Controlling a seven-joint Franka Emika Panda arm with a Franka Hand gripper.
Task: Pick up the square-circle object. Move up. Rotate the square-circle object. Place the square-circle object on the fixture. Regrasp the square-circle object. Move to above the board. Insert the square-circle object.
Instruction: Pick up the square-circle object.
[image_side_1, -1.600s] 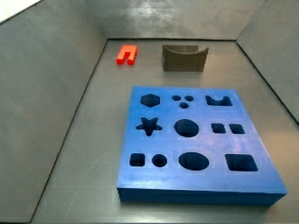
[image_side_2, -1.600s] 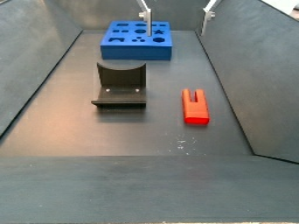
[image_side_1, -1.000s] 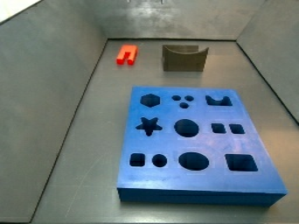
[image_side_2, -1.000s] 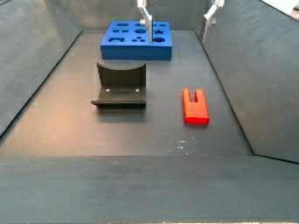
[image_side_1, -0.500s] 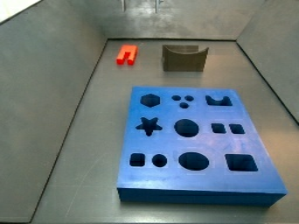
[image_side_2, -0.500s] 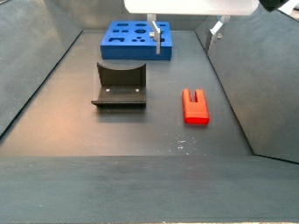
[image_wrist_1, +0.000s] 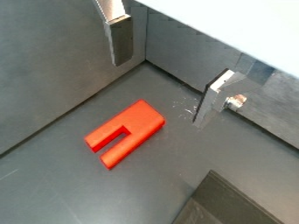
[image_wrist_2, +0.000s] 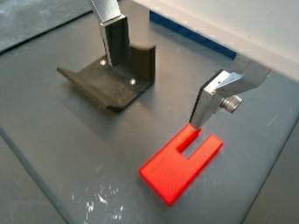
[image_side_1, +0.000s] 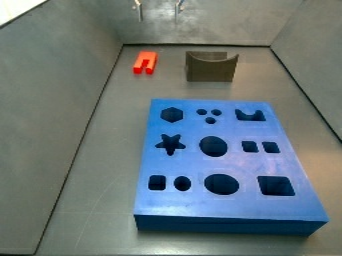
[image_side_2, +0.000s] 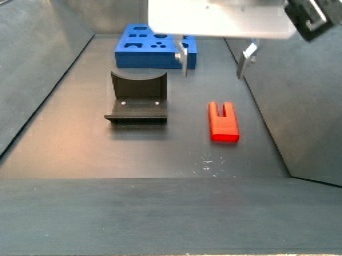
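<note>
Red plastic square-circle object (smooth, slightly glossy).

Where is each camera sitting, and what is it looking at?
Wrist view: rides on the arm, looks down at the square-circle object; open gripper shows.
Wrist view: also on the arm, sees the fixture too.
Side view: high by the board, facing the far wall; only fingertips show.
Side view: opposite end, gripper hangs above the floor.
All four share the red piece.

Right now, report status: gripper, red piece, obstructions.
Gripper open, empty, above the floor. Square-circle object flat on the floor, not gripped, fixture beside it. Nothing between the fingers and the piece.
</note>
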